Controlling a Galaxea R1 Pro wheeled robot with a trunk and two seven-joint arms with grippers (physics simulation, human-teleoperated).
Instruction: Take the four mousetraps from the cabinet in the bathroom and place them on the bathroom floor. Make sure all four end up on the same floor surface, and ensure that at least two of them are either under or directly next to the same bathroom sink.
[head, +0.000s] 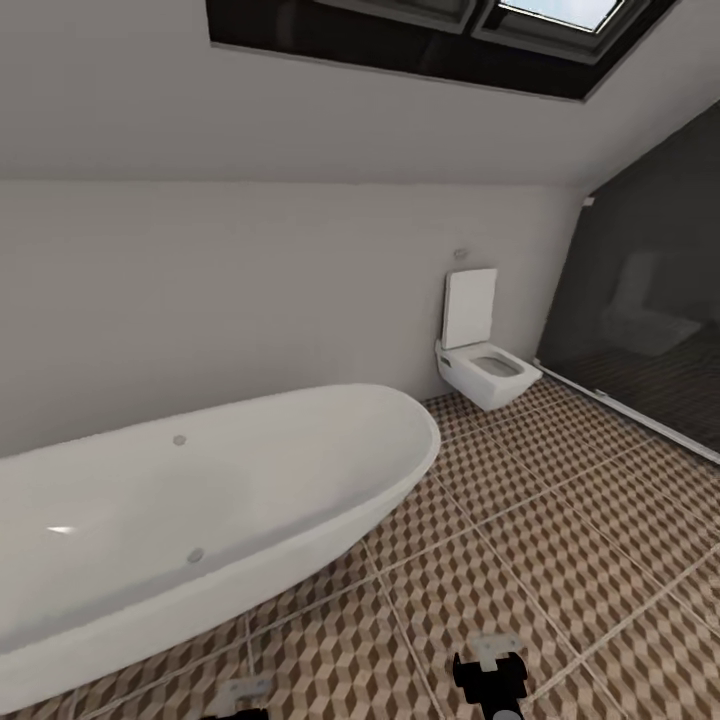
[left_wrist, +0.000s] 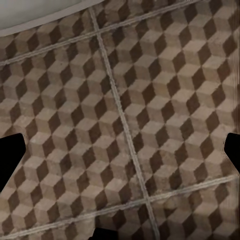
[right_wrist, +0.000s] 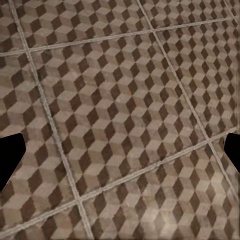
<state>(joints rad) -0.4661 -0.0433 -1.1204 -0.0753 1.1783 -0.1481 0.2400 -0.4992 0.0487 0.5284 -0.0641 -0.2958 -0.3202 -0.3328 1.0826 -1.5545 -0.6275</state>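
Note:
The bathroom floor (head: 560, 560) of brown and beige cube-pattern tiles spreads under both arms. Low in the head view, my left gripper (head: 243, 692) hangs beside the bathtub and my right gripper (head: 490, 655) over bare tiles. In the left wrist view the left gripper (left_wrist: 120, 155) is open, its dark fingertips far apart over bare floor (left_wrist: 150, 100). The right gripper (right_wrist: 120, 155) is open too, with plain floor (right_wrist: 125, 100) between its fingers. The mousetraps, the cabinet and the sink are out of view.
A white oval bathtub (head: 200, 500) fills the left, its rim (left_wrist: 30, 12) close to the left gripper. A white wall-hung toilet (head: 485, 365) stands at the back wall. A dark glass shower partition (head: 650, 300) closes the right. Tiled floor runs between tub and shower.

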